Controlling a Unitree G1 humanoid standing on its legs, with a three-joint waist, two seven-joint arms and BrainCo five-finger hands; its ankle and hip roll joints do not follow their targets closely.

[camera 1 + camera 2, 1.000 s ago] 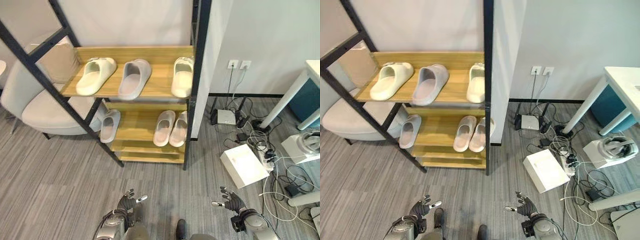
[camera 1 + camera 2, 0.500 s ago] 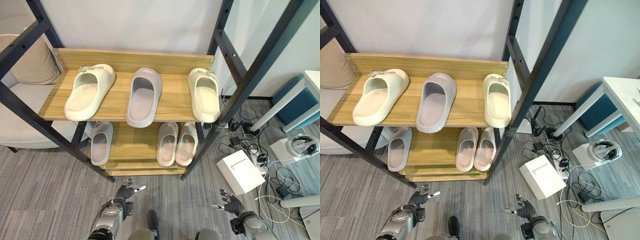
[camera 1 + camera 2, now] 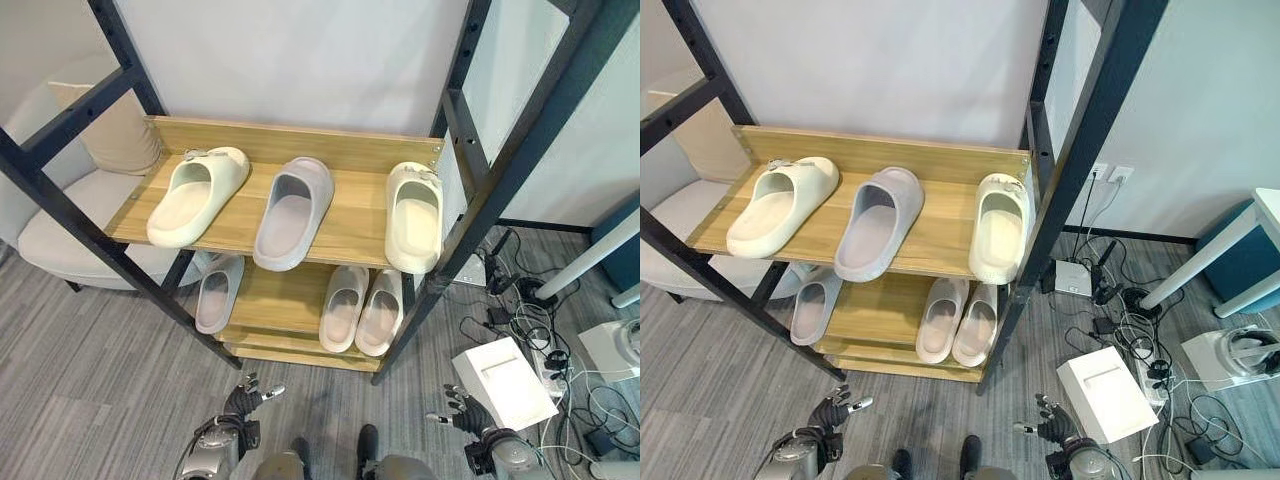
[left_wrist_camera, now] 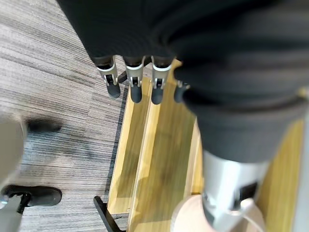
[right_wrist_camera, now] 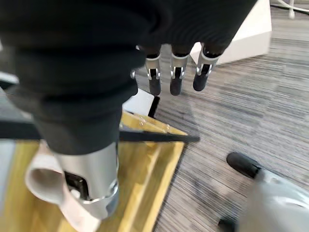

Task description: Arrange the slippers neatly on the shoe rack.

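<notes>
Grey carpet floor (image 3: pixel 90 400) lies nearest, where the left robot hand (image 3: pixel 243 402) and right robot hand (image 3: pixel 460 412) hover, fingers loosely spread and empty. Ahead stands the shoe rack (image 3: pixel 345 215): the lower grey slipper (image 3: pixel 217 294) sits forward-left, toe away, nearer the left robot hand.

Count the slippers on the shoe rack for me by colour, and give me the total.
Cream slippers: 2, at the two ends of the upper shelf
Grey slippers: 2, one mid upper shelf, one left on the lower shelf
Pale pink slippers: 2, paired on the lower shelf
Total: 6
</notes>
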